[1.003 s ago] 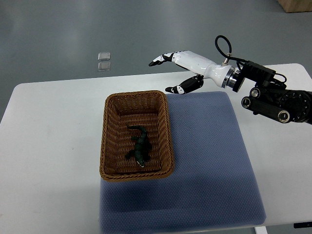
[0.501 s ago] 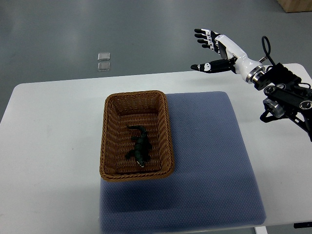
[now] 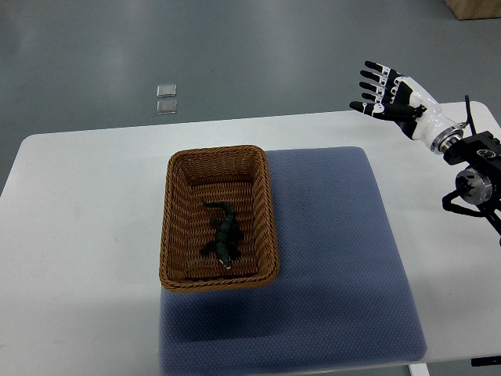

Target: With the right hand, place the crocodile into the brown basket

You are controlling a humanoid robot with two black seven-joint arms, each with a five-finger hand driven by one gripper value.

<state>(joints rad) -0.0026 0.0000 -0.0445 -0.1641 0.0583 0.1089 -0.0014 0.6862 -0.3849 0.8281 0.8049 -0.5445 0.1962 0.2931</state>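
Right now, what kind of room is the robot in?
Probably a robot lab or test room: a plain white table on a bare grey floor, with a blue mat, a brown basket and a toy crocodile.

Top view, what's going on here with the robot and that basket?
The small dark green toy crocodile already lies inside the brown woven wicker basket, which sits on the left edge of a blue-grey fabric mat on the white table. The robot's white and black right hand is up at the far right, well away from the basket, with its fingers spread and holding nothing. The placing looks done. The left arm is not visible.
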